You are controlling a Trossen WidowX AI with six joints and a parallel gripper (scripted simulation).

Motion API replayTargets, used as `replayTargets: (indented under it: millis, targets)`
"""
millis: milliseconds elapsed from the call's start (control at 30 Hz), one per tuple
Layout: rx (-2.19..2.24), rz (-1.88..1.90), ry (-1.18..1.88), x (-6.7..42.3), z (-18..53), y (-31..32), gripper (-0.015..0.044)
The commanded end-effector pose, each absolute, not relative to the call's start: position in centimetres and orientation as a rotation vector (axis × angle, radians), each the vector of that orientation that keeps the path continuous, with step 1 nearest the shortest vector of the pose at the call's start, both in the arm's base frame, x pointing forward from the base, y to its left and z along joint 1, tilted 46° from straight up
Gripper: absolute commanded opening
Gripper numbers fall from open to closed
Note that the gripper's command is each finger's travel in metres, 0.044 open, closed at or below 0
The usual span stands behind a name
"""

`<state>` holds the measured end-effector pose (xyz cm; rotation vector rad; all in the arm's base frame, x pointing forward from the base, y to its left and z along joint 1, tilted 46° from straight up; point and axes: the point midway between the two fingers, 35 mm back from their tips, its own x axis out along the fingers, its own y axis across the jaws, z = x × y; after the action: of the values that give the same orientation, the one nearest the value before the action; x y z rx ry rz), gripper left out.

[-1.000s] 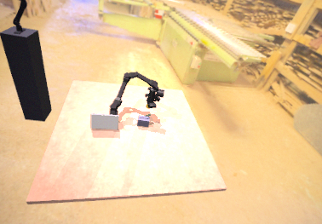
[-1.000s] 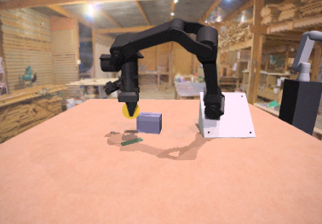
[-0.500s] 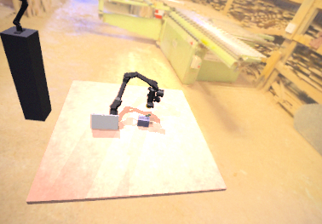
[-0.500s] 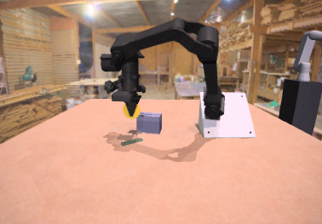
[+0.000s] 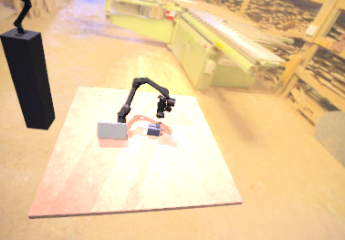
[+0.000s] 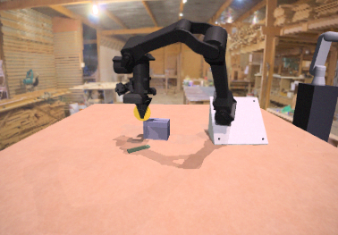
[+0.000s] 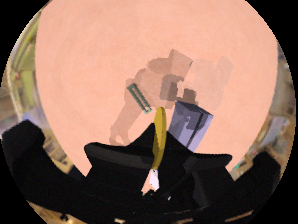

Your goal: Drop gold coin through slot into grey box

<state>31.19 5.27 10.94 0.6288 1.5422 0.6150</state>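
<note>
My gripper (image 6: 142,112) (image 7: 154,125) (image 5: 160,114) is shut on the gold coin (image 6: 137,113) (image 7: 160,129) and holds it on edge in the air. It hangs just above and a little to the left of the grey box (image 6: 156,129) (image 7: 192,123) (image 5: 153,130) in the exterior view. In the wrist view the coin shows as a thin yellow strip beside the box's left edge. The slot in the lid shows as a dark line in the wrist view. The dark-green holder (image 6: 138,148) (image 7: 140,96) lies empty on the table in front of the box.
The arm's base stands on a white plate (image 6: 243,126) (image 5: 111,130) to the right of the box. A tall black block (image 5: 28,78) (image 6: 315,108) stands off the pink table top (image 5: 137,177) (image 6: 170,191). Workshop machines and shelves lie behind.
</note>
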Motion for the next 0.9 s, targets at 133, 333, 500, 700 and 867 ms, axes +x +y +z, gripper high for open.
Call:
replayTargets:
  millis: [133, 333, 500, 700, 867]
  targets:
    - [0.622, 0.614, 1.549, 30.7, 9.3, 3.8, 0.0000]
    - [0.622, 0.613, 1.550, 30.2, 8.3, 2.8, 0.0000]
    - [0.622, 0.613, 1.550, 29.8, 7.4, 1.9, 0.0000]
    - [0.623, 0.615, 1.550, 29.2, 6.4, 0.9, 0.0000]
    - [0.624, 0.617, 1.551, 28.7, 5.6, 0.1, 0.0000]
